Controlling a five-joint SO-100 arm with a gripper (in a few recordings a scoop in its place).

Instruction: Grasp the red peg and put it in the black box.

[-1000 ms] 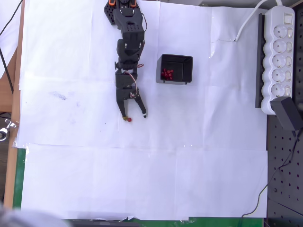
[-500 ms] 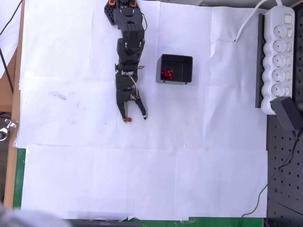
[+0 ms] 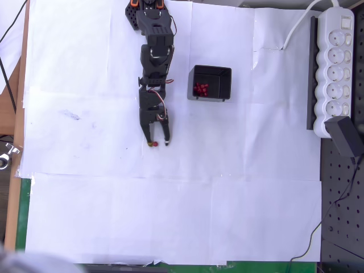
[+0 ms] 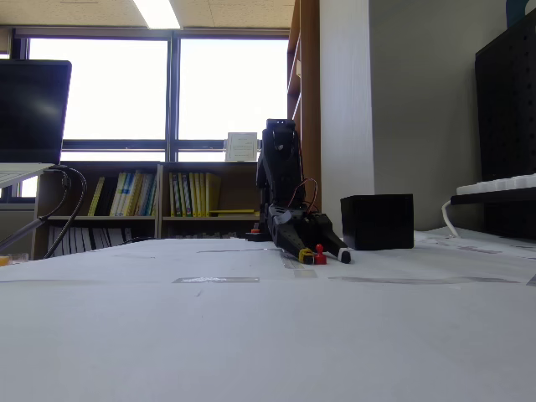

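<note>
The tiny dark-red peg [image 3: 154,144] lies on the white paper sheet [image 3: 85,205] that covers the table. In the overhead view it sits just past the tip of the left finger [image 3: 149,136] of the black two-finger gripper [image 3: 157,142], inside the narrow gap between the two tips and hard against the left one. Whether that finger actually touches the peg cannot be told from above. The right finger [image 3: 166,135] stands a little apart from the peg, so the claw is partly spread and grips nothing.

In the fixed view from table level, the peg [image 4: 319,254] shows as a small red piece upright on the paper, between a yellowish fingertip on its left and a white-tipped one on its right, the gripper [image 4: 323,255] lowered to the surface. The peg is too small here to make out its shape clearly.

To the right in the overhead view, well apart from the gripper, stands the small square black plastic box [image 3: 210,83]. A clump of similar red pegs [image 3: 200,88] lies on its floor at the left side. In the fixed view the black box [image 4: 377,221] shows its outer walls alone; its inside is hidden.

At the far right edge of the overhead view lies a white power strip [image 3: 336,68].
</note>
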